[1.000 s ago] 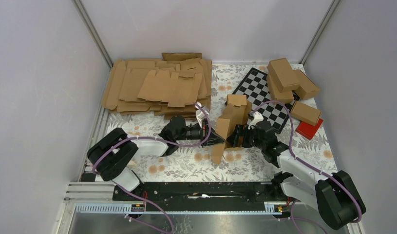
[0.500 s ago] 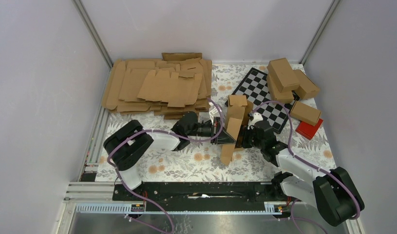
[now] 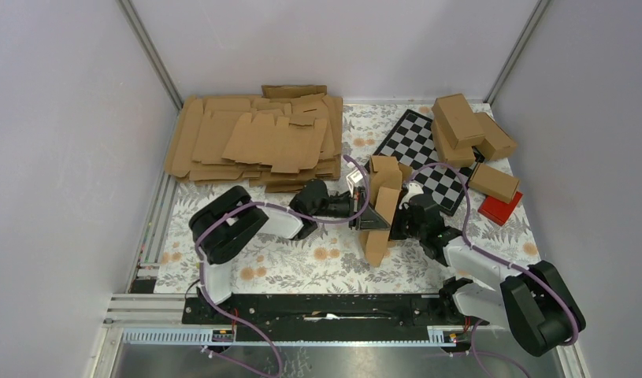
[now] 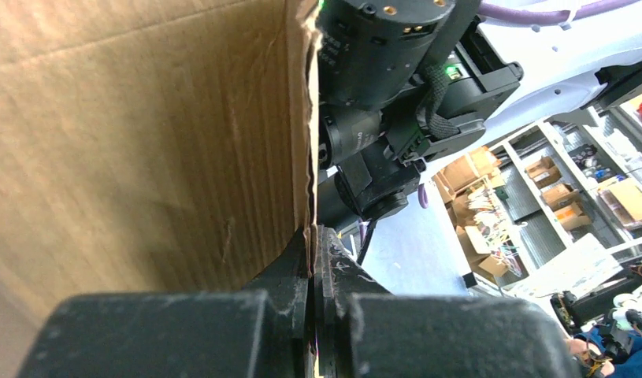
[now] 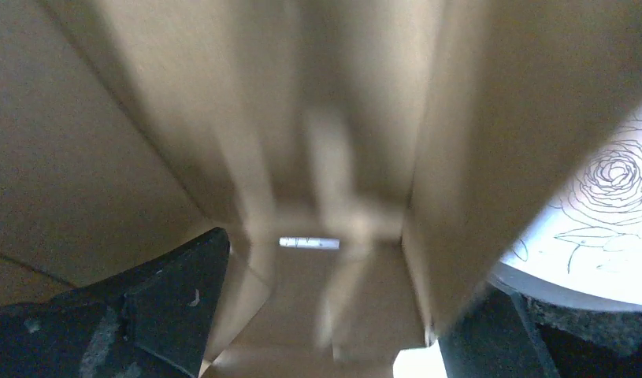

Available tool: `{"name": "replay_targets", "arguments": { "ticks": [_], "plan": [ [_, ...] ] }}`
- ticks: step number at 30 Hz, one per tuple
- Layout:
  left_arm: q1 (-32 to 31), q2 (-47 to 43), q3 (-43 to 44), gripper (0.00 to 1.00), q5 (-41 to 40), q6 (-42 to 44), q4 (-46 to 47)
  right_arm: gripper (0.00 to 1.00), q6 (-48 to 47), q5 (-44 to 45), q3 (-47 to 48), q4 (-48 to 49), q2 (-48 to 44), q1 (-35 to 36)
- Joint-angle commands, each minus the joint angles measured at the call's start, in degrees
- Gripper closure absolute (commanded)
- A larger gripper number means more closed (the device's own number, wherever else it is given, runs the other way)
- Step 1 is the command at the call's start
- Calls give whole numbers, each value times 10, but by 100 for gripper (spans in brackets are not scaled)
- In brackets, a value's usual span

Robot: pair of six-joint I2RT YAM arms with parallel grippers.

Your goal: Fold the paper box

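Observation:
The paper box is a partly formed brown carton standing tilted on end between the two arms, its top flaps open. My left gripper is shut on the thin edge of one of its panels, which the left wrist view shows as the cardboard edge pinched between the black jaws. My right gripper stands open on the box's other side. In the right wrist view the open inside of the box fills the space between the widely spread fingers. I cannot tell if they touch it.
A heap of flat brown blanks covers the back left of the floral mat. A checkerboard lies behind the box. Finished cartons and a red block sit at the right edge.
The left arm has swung right, folding the held panel toward the right gripper. The box now stands narrower and more upright. The right gripper stays wide around it.

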Motion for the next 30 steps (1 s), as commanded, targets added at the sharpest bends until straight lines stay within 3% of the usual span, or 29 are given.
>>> {"name": "replay_targets", "arguments": {
  "ticks": [1,10,18,27,30],
  "plan": [
    [-5,41,22,100,19,-61,85,5,13,-17,20,21,2,5],
    [-7,80,38,100,11,-110,145,11,34,-17,32,20,33,5],
    [24,53,0,100,22,-174,215,8,38,4,46,-36,-5,5],
    [81,-7,-54,100,37,-116,98,11,46,5,31,-69,-82,5],
    [84,-7,-56,100,46,-117,100,5,40,-24,27,-76,-91,6]
  ]
}}
